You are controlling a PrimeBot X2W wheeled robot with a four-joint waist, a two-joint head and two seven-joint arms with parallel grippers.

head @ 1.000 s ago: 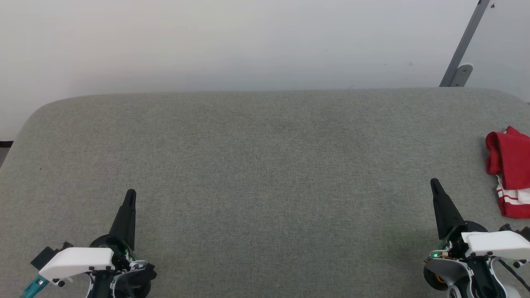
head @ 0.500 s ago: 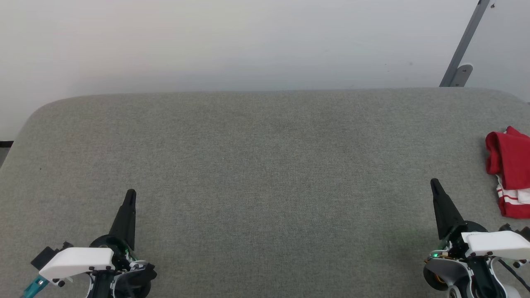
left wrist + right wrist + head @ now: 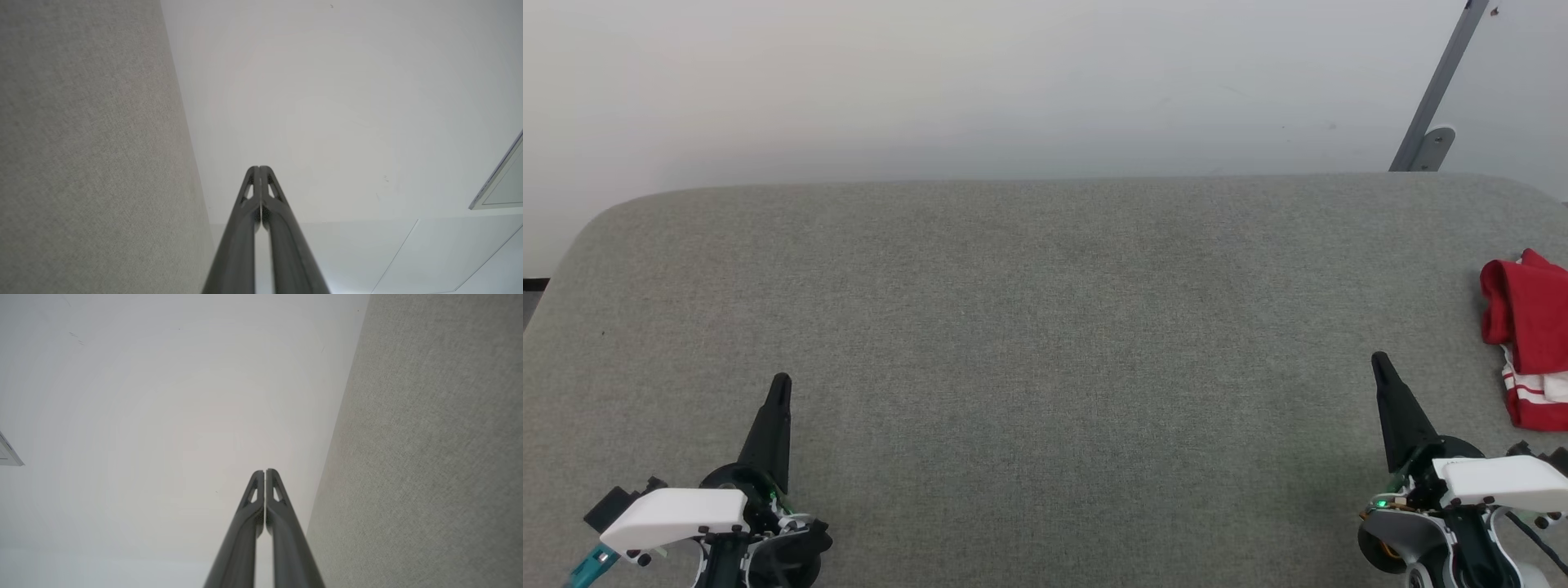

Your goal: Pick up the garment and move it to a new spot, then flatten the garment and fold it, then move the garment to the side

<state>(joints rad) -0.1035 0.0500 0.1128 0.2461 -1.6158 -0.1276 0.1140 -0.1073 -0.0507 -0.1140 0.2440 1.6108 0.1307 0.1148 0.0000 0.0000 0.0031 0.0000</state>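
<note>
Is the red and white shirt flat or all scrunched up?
Neither: the red shirt with white-striped trim lies folded in a compact packet on the grey fabric surface.

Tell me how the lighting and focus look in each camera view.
Head view: soft, even light, no glare, hardly any shadow by the right hand; the garment is cut off at the picture's edge. Left wrist view: left hand sharp, weave of the grey fabric surface readable. Right wrist view: pale wall evenly lit, no glare.

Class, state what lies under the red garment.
The garment lies folded on the grey fabric surface, which shows all around its visible edges. What its folds cover is hidden, and its right part runs past the picture's edge.
</note>
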